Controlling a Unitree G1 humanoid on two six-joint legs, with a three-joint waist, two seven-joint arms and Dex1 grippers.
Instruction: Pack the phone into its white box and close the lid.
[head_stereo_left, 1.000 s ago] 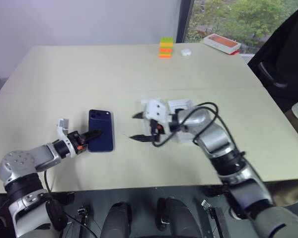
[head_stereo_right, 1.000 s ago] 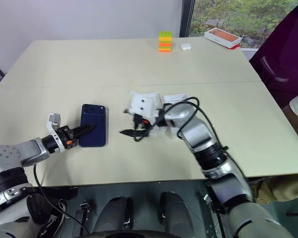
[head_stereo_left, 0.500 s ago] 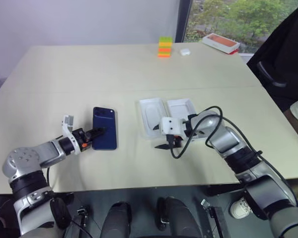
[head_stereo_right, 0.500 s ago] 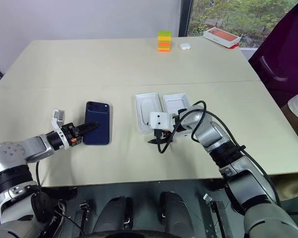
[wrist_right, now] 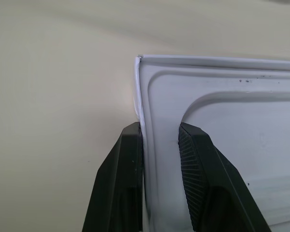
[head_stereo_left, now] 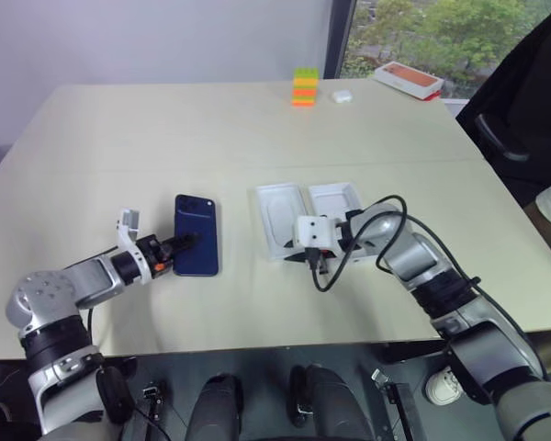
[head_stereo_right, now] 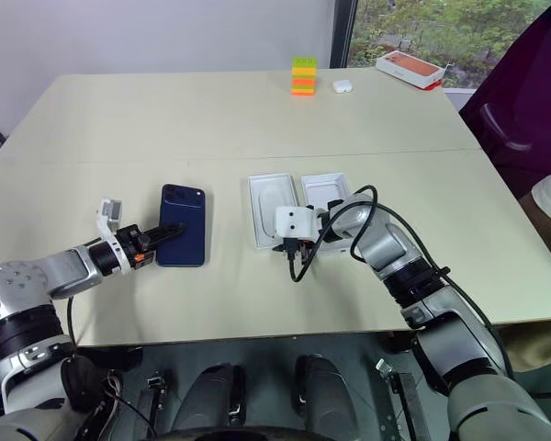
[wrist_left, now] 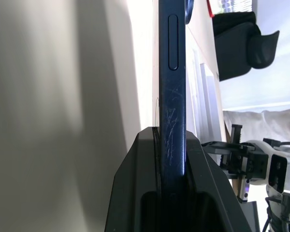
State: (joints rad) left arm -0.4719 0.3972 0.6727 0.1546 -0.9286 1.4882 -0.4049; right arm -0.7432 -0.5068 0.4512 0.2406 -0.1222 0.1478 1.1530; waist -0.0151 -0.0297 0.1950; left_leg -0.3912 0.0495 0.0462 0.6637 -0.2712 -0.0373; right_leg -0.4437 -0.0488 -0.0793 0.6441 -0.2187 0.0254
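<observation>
The phone (head_stereo_left: 196,246) is a dark navy slab held up off the table, left of centre. My left gripper (head_stereo_left: 178,245) is shut on its near long edge, and the left wrist view shows that edge (wrist_left: 172,58) wedged between the black fingers (wrist_left: 135,159). The white box's tray half, with an oval recess, lies to the phone's right. The lid (head_stereo_left: 336,198), a white shell, lies open side up against the tray. My right gripper (wrist_right: 160,128) straddles the tray's near corner rim (wrist_right: 141,92), narrowly open, outer finger against the wall.
At the table's far edge stand a stack of coloured bricks (head_stereo_left: 305,88), a small white case (head_stereo_left: 343,95) and an orange-topped box (head_stereo_left: 409,80). A black cable (head_stereo_left: 335,266) loops from my right wrist over the table. A dark chair (head_stereo_left: 523,110) stands at the right.
My right gripper came down from above the table to the tray's near corner, and its jaws narrowed around the rim. My left gripper kept its hold on the phone.
</observation>
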